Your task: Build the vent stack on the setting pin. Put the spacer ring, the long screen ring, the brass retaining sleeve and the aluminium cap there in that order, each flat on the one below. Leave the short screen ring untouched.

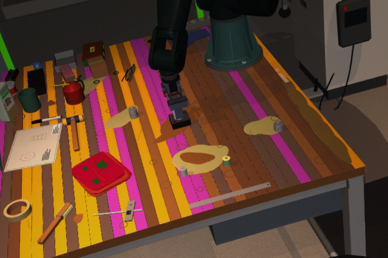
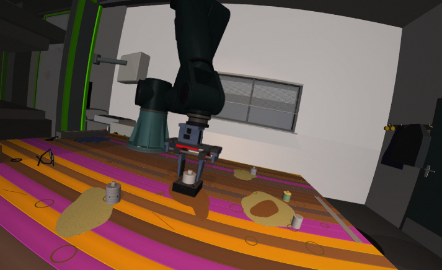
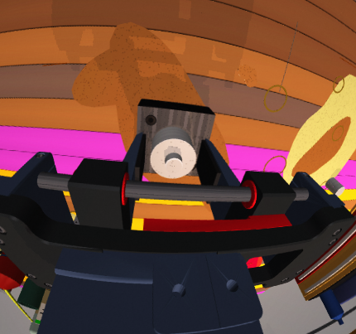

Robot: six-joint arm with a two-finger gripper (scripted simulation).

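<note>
A pale spacer ring sits flat on the dark square base of the setting pin, whose tip pokes up through its hole. My gripper straddles the ring, open and holding nothing. A grey ring with a stub on top stands on a tan patch to the left. A similar, smaller grey ring stands to the right. A plain grey cap and a yellow and teal piece stand by the large tan patch.
The robot's teal pedestal rises at the back of the striped bench. A red pad, a hammer, a red can and a paper sheet lie to the left, a steel rule near the front edge.
</note>
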